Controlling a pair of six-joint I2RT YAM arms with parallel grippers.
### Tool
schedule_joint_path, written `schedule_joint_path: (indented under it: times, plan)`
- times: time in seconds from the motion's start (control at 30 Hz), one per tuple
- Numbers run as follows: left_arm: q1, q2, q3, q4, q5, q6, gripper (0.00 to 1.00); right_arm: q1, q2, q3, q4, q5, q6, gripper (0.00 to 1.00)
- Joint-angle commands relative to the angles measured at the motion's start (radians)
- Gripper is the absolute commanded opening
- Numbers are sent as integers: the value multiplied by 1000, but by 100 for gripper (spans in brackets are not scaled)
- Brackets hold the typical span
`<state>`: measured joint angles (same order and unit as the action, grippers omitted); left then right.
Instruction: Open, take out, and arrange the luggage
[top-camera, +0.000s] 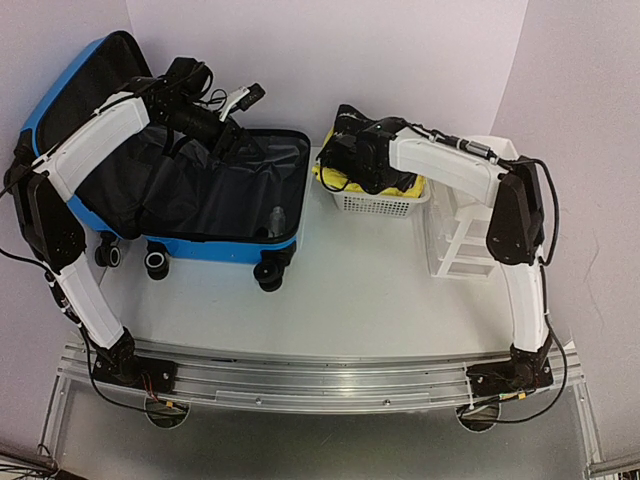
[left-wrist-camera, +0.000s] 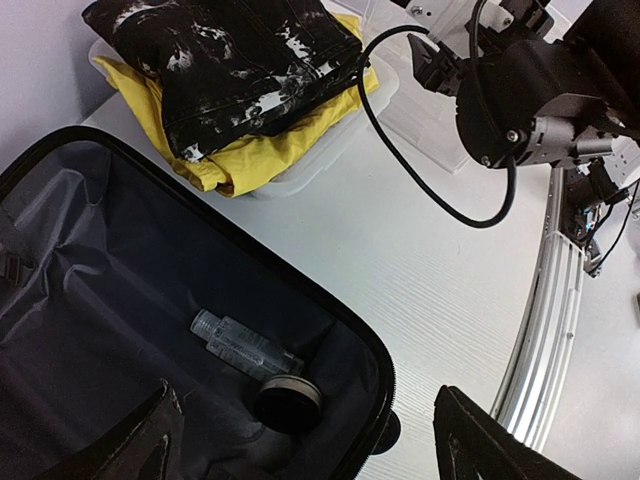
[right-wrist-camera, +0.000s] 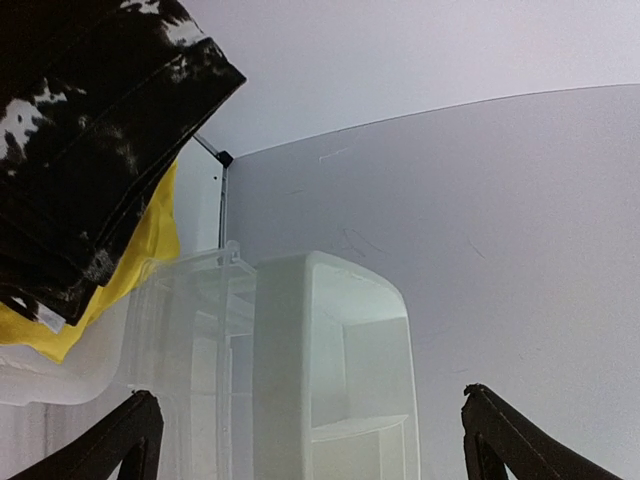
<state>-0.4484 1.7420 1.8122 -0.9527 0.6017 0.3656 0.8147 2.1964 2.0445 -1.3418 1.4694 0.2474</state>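
White worktop (top-camera: 380, 290) carries the open luggage (top-camera: 215, 245) at ten o'clock; the left claw (top-camera: 243, 97), jaws apart, hovers over it, nearer than the right claw (right-wrist-camera: 310, 440), likewise apart. Inside, a bottle (left-wrist-camera: 240, 345) lies at the left claw's five o'clock.

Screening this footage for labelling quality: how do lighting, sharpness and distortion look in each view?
Top external: even light, soft shadows under the suitcase, black lining dim. Left wrist: wide-angle bend curves the aluminium rail; the clear bottle reads sharp. Right wrist: white plastic shelf unit pale and washed against the wall.
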Motion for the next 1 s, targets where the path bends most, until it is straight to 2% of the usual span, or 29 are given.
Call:
schedule_joint_path:
  times: [0.0, 0.07, 0.13, 0.2, 0.3, 0.37, 0.43, 0.5, 0.6, 0.73, 0.97]
  plan:
    - [6, -6, 38, -14, 15, -2, 86, 18, 54, 53, -414, -19, 5, 98]
    - [5, -7, 36, -14, 15, 0, 86, 16, 51, 80, -412, -91, 13, 98]
    - [6, -9, 33, -15, 16, 2, 86, 3, 14, 132, -366, -256, -4, 96]
    - [6, -9, 29, -16, 18, 4, 86, -14, -55, 136, -245, -428, -77, 94]
    - [6, -6, 30, -19, 18, 4, 86, -72, -125, 169, -171, -664, -45, 92]
    - [7, -6, 30, -21, 19, 2, 86, -147, -149, 183, -174, -855, 32, 84]
    - [6, -7, 30, -26, 20, 2, 85, -210, -178, 148, -165, -969, 115, 71]
    - [7, -9, 27, -30, 18, 6, 86, -226, -197, 109, -152, -977, 147, 64]
    - [7, -9, 23, -33, 17, 13, 86, -231, -213, 78, -144, -943, 177, 59]
    - [7, -4, 29, -33, 22, 13, 86, -245, -206, 45, -134, -967, 188, 48]
    - [7, 2, 22, -34, 21, 15, 86, -238, -190, 132, -160, -912, 191, 46]
